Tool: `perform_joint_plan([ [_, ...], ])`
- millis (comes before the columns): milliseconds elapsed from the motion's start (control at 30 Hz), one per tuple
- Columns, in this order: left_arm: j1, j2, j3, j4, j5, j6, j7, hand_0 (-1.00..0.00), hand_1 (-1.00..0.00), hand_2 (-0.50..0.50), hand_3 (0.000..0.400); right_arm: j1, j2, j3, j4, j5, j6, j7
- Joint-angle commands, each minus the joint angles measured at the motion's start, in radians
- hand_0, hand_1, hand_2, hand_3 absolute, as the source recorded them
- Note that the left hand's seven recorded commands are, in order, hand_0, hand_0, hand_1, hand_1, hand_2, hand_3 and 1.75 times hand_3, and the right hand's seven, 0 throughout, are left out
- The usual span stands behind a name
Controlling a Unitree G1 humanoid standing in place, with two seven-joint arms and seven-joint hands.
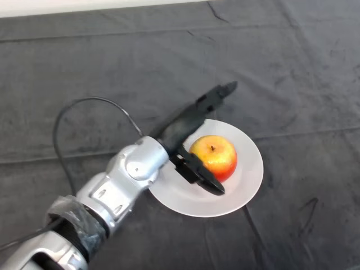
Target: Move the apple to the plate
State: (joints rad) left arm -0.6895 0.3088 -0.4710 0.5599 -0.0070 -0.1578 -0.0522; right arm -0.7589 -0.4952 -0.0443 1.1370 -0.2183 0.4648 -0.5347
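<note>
A red and yellow apple (215, 156) rests upright on a white plate (244, 185), slightly right of the plate's middle, its stem end up. My left hand (183, 130) reaches over the plate's left side. Its fingers (216, 96) stretch straight past the far side of the apple, and its thumb (201, 174) lies along the near side. The apple sits in the gap between them; I cannot tell whether the thumb touches it. The hand is open.
A dark wrinkled cloth (292, 67) covers the whole table. A pale strip (84, 5) runs along the far edge of the table.
</note>
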Motion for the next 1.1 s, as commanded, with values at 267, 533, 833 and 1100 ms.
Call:
perform_joint_plan([
  [267, 0.035, 0.116, 0.185, -0.146, -0.056, 0.034, 0.039, 0.0, 0.0, 0.0, 0.0, 0.028, -0.005, 0.0007, 0.025, -0.0019, 0.01, 0.0031],
  [533, 0.142, 0.182, 0.36, -0.265, -0.114, 0.063, 0.09, 0.0, 0.0, 0.0, 0.0, 0.03, -0.005, 0.0008, 0.022, -0.0015, 0.01, 0.004],
  [833, 0.249, 0.215, 0.545, -0.375, -0.161, 0.096, 0.168, 0.0, 0.0, 0.0, 0.0, 0.033, -0.005, 0.0008, 0.016, -0.0011, 0.011, 0.0053],
  [1100, 0.318, 0.249, 0.709, -0.398, -0.2, 0.094, 0.204, 0.0, 0.0, 0.0, 0.0, 0.035, -0.005, 0.0008, 0.013, -0.0009, 0.012, 0.0063],
])
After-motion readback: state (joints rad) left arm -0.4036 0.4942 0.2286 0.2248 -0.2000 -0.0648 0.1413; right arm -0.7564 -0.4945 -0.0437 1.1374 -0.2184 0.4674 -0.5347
